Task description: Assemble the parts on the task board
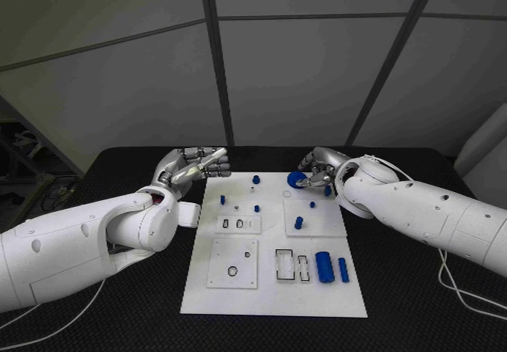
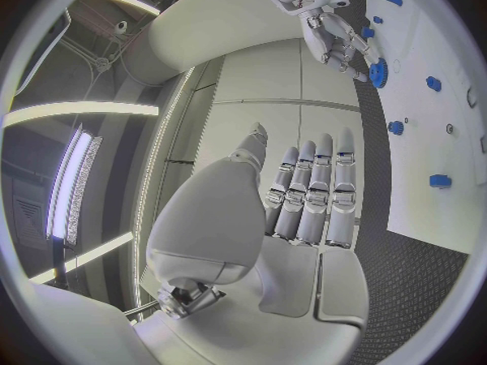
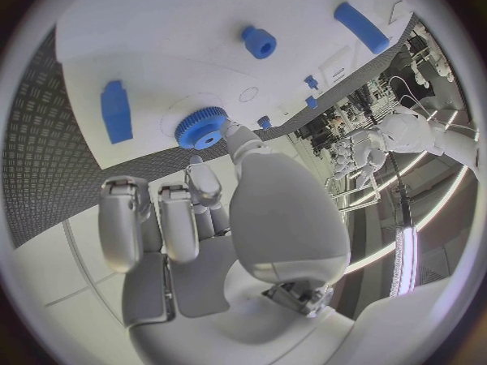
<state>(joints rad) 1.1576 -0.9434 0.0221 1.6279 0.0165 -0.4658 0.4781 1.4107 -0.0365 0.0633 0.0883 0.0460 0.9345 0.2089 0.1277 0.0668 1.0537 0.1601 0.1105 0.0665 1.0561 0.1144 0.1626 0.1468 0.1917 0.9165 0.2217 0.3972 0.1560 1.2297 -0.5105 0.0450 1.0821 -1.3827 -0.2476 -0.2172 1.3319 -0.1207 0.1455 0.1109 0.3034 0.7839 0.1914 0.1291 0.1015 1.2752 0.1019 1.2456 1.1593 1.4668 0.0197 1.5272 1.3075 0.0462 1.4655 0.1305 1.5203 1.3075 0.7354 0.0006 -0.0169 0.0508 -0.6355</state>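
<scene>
The white task board [image 1: 275, 297] lies in the middle of the black table. At its far edge my right hand [image 1: 320, 170] reaches for a blue toothed wheel [image 1: 297, 178], thumb at its rim. The right wrist view shows the wheel [image 3: 203, 127] at the board [image 3: 162, 32]; I cannot tell if it touches. My left hand [image 1: 195, 167] hovers beyond the board's far left corner, fingers straight and side by side, holding nothing. In the left wrist view that hand [image 2: 304, 203] faces the board [image 2: 446, 162], with the right hand [image 2: 329, 24] and wheel [image 2: 378, 74] beyond.
Small blue pegs stand on the board's far half [image 1: 256, 178] [image 1: 223, 198] [image 1: 298, 222]. Two blue cylinders [image 1: 324, 267] [image 1: 343, 269] lie at the near right, beside rectangular slots [image 1: 285, 265]. A white cable [image 1: 454, 287] runs over the table at the right.
</scene>
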